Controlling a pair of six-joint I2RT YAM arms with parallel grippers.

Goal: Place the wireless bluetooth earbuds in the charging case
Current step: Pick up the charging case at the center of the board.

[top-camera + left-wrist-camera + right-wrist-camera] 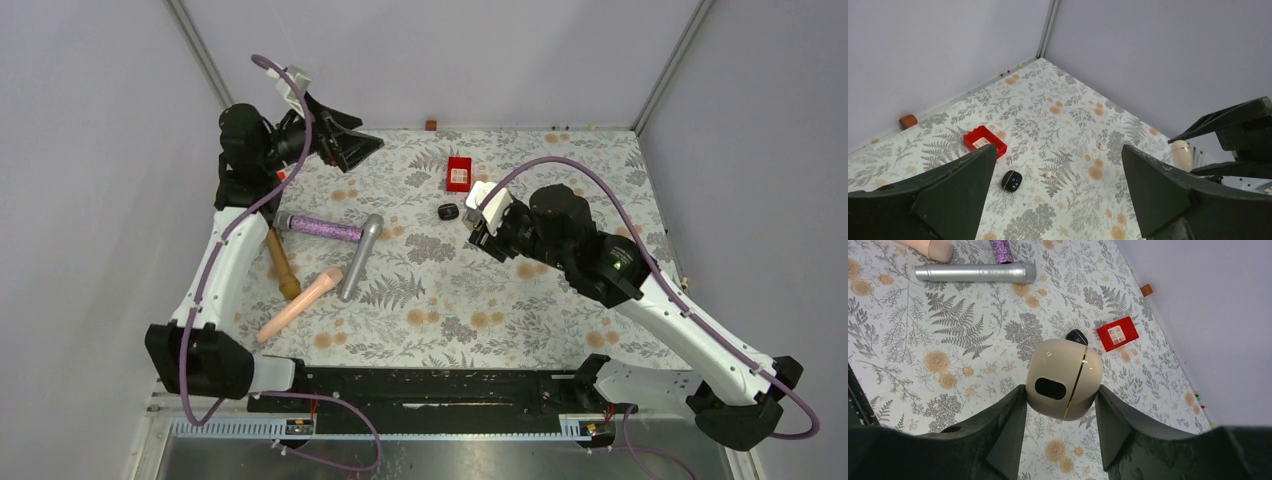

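My right gripper (pixel 1060 390) is shut on a cream rounded charging case (pixel 1063 375) with a gold seam and a black oval window, and holds it above the table. The same case (pixel 1181 155) shows at the right edge of the left wrist view. Two tiny cream earbuds (pixel 1049 175) (pixel 1102 147) lie on the floral cloth. A smaller glossy black pebble-shaped case (pixel 448 212) (pixel 1011 180) lies shut on the cloth just left of my right gripper (pixel 478 215). My left gripper (pixel 362 135) (pixel 1059 150) hangs wide open and empty, high at the back left.
A red square box (pixel 459 174) (pixel 984 142) sits behind the black case. Several microphones lie at the left: silver (pixel 360 255), purple glitter (pixel 320 228), brown (pixel 283 265), peach (pixel 300 303). A small brown block (pixel 431 125) rests against the back wall.
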